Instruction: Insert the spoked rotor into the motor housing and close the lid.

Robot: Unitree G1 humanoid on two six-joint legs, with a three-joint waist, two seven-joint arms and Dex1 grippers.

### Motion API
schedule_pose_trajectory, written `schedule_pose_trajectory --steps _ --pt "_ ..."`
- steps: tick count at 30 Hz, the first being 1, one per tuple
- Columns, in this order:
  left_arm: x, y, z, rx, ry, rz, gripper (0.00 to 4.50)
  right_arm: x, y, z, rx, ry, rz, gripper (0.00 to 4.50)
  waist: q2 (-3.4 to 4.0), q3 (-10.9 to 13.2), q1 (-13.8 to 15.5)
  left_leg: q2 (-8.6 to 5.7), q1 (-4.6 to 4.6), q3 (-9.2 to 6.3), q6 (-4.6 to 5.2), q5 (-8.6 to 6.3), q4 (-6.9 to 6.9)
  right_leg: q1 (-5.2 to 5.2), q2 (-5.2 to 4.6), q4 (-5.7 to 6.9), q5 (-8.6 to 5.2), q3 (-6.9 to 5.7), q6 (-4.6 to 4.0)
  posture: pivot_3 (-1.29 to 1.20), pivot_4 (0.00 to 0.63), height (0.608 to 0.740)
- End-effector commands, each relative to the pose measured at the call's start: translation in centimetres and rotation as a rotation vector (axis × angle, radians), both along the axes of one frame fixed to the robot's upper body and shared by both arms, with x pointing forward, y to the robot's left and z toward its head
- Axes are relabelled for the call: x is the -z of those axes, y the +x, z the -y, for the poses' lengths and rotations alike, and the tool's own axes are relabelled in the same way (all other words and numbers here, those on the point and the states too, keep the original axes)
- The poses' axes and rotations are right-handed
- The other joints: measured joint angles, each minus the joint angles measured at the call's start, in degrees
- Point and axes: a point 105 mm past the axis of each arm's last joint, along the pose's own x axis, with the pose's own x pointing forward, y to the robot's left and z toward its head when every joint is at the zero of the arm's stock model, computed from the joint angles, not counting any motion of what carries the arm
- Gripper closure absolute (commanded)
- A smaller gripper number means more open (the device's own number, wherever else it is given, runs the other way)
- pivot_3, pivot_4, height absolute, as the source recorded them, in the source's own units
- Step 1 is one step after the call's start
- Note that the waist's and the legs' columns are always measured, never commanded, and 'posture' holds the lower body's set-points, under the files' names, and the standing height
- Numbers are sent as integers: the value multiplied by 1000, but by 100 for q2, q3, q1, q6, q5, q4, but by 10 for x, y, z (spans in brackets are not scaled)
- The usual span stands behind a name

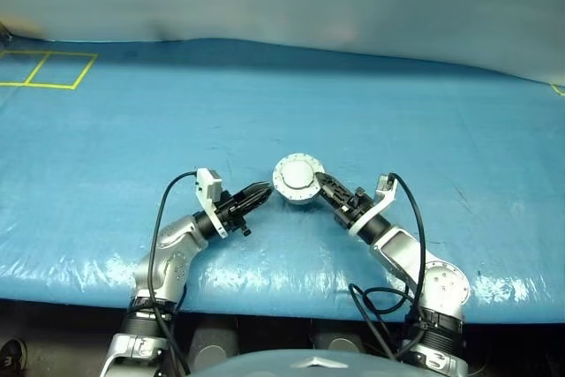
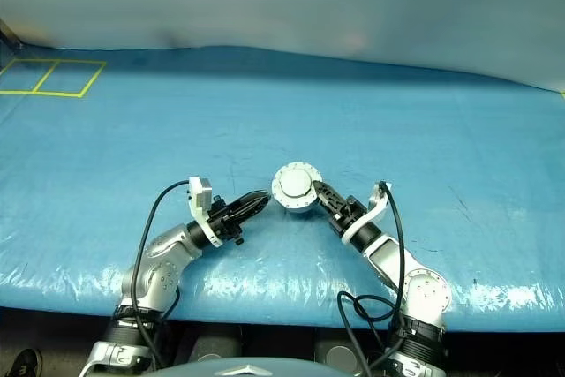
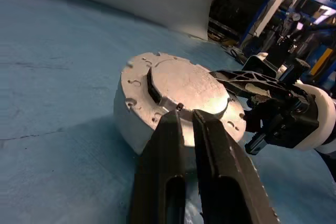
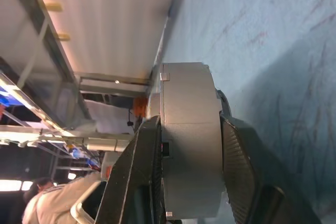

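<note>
Right pincer (image 1: 328, 188) pinches the closed motor housing (image 1: 296, 181); left pincer (image 1: 261, 193), seemingly slightly spread, hovers beside it.

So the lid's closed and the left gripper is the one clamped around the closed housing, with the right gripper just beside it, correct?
Not quite: the right gripper is the one clamped around the closed motor housing, one finger on each side, as the right wrist view shows. The left gripper is just beside it. The lid is closed.

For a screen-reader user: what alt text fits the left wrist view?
A round grey motor housing with its lid closed is held just above a blue table cover. The left gripper hovers nearly shut just before it; the right gripper clamps it from the far side.
</note>
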Motion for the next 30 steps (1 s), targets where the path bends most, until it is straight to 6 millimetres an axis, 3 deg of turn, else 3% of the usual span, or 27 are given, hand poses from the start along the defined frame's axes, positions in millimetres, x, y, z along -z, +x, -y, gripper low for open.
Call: schedule_pose_trajectory --steps 1,7,9,13,16,23,30 --pt "-20 0 -2 -38 -138 3 2574 -45 2 -3 -5 99 173 3287 0 1 -8 0 0 0 0 0 1 0 0 0 0 0 0 0 150 740" --pt "-28 -3 5 -27 -295 -80 457 -67 -2 -9 -49 144 251 3287 2 1 -36 0 0 0 3 2 13 3 0 2 1 1 0 0 150 740" --pt "-28 -7 14 26 -330 -130 14 -72 -6 -14 -80 147 270 3287 2 2 -39 0 0 0 3 2 12 3 1 2 1 1 0 0 150 740" --pt "-32 -15 32 147 -445 -241 14 -75 -19 -24 -165 161 297 3287 2 2 -37 -1 -3 -1 3 1 11 3 1 0 1 1 0 0 150 740" --pt "-37 -18 39 208 -512 -278 14 -65 -24 -34 -211 111 261 3287 2 2 -37 -1 -2 -2 4 1 13 3 1 1 1 1 0 0 150 740" --pt "-46 -15 40 242 -612 -298 14 -56 -30 -42 -244 83 231 3287 2 2 -40 -1 -3 -3 4 1 20 4 3 3 1 1 0 0 150 740" --pt "-48 -2 36 159 -631 -281 14 -59 -31 -42 -250 77 249 3287 0 3 -14 -2 -3 -3 3 1 22 6 3 0 1 0 0 0 150 740"
